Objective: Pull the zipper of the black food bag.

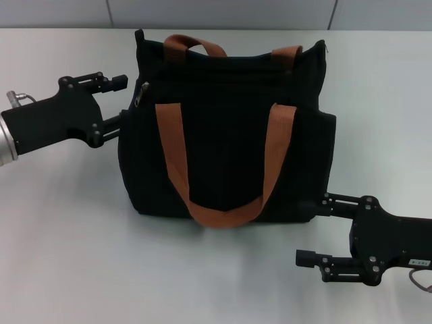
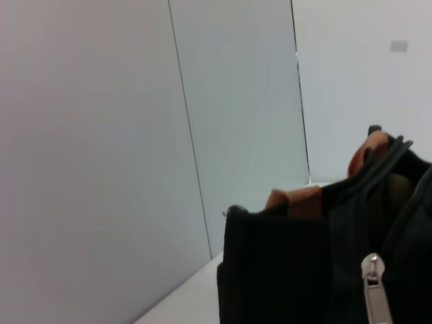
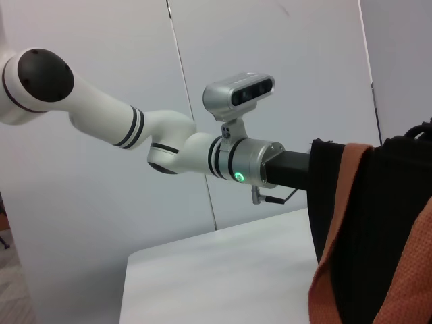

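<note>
Bag: the boxy black fabric food bag (image 1: pixel 226 128) with two orange-brown webbing strap handles (image 1: pixel 223 162) stands upright on the pale grey table (image 1: pixel 67 236), about mid-scene.
Zipper: the small flat silver metal pull tab (image 1: pixel 143 94) hangs at the bag's upper corner on the robot's left; the left wrist view shows the same tab (image 2: pixel 376 290) close up against the black zipper track.
Left gripper: the black left gripper (image 1: pixel 120 102) is at that same corner – fingers spread, one above the tab's height and one lower against the bag's side, closed on nothing.
Right gripper: the black right gripper (image 1: pixel 312 229) sits low at the bag's opposite bottom corner, fingers apart; the upper one touches or nearly touches the fabric, the lower one is clear of it.
Step in hand: approach to the tab – no grasp yet, by my reading.
Next move calls for: bringing the left fingers onto the tab, pinching it, then drawing it along the track while the right side steadies the bag.
Hidden or unclear: the track's far run along the top is lost in black folds; whether the bag is zipped shut cannot be told.
</note>
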`<state>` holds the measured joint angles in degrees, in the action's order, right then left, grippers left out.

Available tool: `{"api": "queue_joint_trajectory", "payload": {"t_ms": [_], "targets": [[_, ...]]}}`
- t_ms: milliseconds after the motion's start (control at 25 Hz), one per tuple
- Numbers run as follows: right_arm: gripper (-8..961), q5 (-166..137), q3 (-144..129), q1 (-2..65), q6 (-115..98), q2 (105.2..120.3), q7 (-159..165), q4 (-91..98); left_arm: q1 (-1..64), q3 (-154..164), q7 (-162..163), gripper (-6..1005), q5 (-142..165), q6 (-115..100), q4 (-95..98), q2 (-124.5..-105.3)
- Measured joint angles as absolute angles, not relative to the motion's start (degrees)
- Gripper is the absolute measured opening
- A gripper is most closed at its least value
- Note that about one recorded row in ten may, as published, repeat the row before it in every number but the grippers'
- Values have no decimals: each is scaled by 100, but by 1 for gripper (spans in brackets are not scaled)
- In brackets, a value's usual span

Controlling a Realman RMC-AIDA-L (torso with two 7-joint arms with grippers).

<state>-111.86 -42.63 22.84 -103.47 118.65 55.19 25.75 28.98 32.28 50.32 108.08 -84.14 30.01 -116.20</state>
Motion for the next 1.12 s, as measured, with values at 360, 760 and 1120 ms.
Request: {"api": "queue_joint_trajectory", "payload": {"t_ms": [360,760,1120], "targets": [[745,-11179,-4235,2285,-10346,11894,5519,2573,2812,3225,4980,483,10556,-8630,3033,-11596],[744,-11177,-4096,2281,-10415,11906,5520,2539,2793,3175,4974,38,10520,-8937,3041,-11576],[745,-11152,-3437,2551,-11141,11917,5965,2274,2590,3146,4610,20,10142,-9085,3142,-11666]]}}
